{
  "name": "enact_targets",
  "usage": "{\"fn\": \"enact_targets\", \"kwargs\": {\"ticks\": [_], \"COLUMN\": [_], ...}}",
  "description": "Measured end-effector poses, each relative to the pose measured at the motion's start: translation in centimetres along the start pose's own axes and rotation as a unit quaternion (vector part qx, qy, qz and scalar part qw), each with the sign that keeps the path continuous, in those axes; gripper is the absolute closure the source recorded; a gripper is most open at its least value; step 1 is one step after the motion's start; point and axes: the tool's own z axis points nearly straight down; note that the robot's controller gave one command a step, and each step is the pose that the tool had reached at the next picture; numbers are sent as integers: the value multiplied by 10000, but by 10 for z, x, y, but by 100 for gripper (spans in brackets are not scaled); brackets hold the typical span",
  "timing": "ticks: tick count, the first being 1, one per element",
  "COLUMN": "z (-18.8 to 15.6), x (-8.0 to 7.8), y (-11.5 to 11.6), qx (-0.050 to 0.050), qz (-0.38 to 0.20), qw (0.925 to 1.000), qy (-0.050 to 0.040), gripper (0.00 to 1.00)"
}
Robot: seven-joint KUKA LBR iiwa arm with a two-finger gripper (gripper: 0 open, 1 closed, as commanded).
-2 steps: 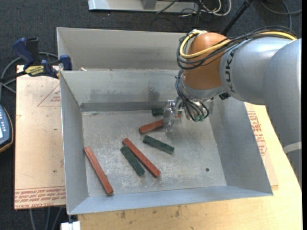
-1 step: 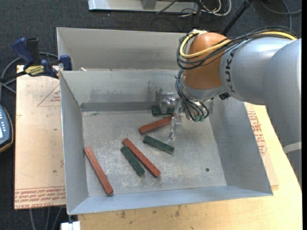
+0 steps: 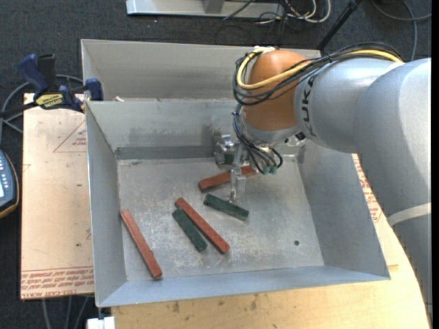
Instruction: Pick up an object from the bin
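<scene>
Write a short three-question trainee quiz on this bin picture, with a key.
1. How many sticks are in the bin, all colours together?
2. True or false: the gripper is over the long red stick by the bin's left wall.
3. Which sticks lie closest to the gripper?
A) the short red stick and the lone green stick near the bin's middle
B) the long red stick by the left wall
C) the red and green pair lying side by side nearer the front

Key: 1) five, three red and two green; 2) false; 3) A.
</scene>
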Motion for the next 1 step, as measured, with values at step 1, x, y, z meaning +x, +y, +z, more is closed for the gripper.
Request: {"fn": "enact_targets", "kwargs": {"ticks": [1], "z": [-1], "x": [-1], "y": [0], "qx": [-4], "qz": [9], "qw": [10000], "qy": [-16], "gripper": [100]}}
